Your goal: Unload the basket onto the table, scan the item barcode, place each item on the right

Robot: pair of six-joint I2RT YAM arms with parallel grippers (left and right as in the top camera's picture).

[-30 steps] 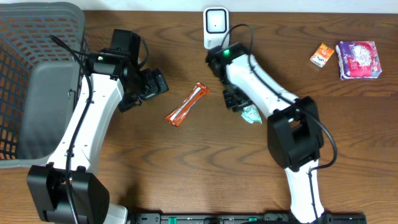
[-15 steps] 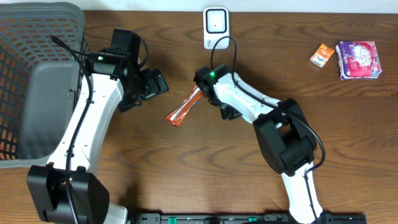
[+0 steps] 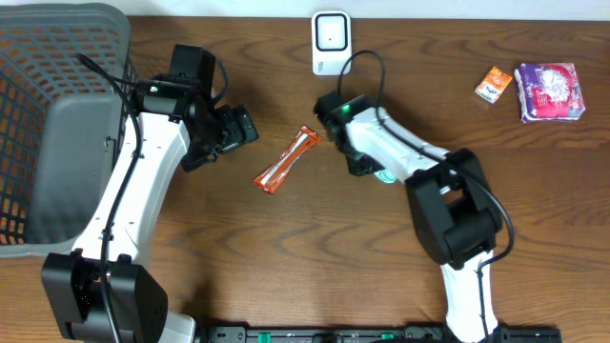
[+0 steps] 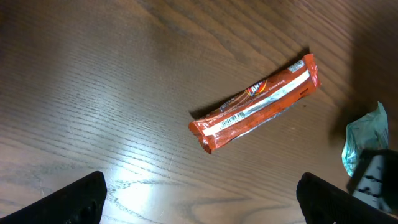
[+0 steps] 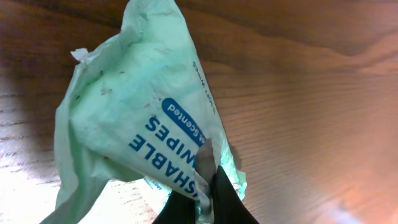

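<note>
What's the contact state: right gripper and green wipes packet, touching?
Touching. Right wrist view: the right gripper is shut on the lower edge of the green wipes packet, film pinched between its fingertips.

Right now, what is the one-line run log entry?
left gripper: open, empty | right gripper: shut on wipes packet | orange snack bar: lying free | white scanner: at far edge

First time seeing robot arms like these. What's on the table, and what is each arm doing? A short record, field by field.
left gripper: open, empty, next to the orange snack bar
right gripper: shut on a green wipes packet
between the arms: the snack bar, lying flat on the table
far edge: white device, probably the scanner
left side: grey mesh basket
far right: small orange box, purple packet
</note>
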